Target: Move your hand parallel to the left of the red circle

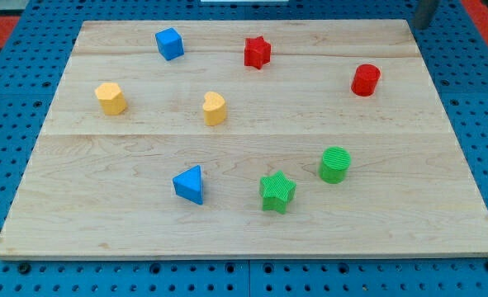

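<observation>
The red circle (365, 79), a short red cylinder, stands on the wooden board (128, 231) at the upper right. My tip (422, 25) shows at the view's top right, just off the board's far right corner, up and to the right of the red circle and well apart from it. It touches no block.
A red star (258, 52) and a blue cube (169, 43) stand near the top edge. Two yellow blocks (110, 97) (215, 108) stand at the left middle. A blue triangle (189, 184), a green star (277, 191) and a green cylinder (335, 164) stand lower down.
</observation>
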### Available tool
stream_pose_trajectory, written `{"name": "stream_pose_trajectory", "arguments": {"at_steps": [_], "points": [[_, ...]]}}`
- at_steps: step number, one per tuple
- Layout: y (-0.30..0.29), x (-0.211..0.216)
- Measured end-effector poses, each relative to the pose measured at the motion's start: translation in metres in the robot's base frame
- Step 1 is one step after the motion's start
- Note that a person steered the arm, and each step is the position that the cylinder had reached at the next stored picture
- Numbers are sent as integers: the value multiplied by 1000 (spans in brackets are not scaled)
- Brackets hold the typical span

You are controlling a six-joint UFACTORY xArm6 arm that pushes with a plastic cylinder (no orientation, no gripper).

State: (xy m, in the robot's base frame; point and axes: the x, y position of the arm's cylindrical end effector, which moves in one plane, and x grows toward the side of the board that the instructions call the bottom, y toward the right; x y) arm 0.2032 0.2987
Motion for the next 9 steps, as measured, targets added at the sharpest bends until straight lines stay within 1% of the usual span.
{"name": "stream_pose_trajectory", "arguments": {"at_steps": [2, 5, 6, 7, 8, 9], "points": [[-34, 0], [-30, 3], [-30, 33], [-74, 61], [-112, 80], [-170, 92]]}}
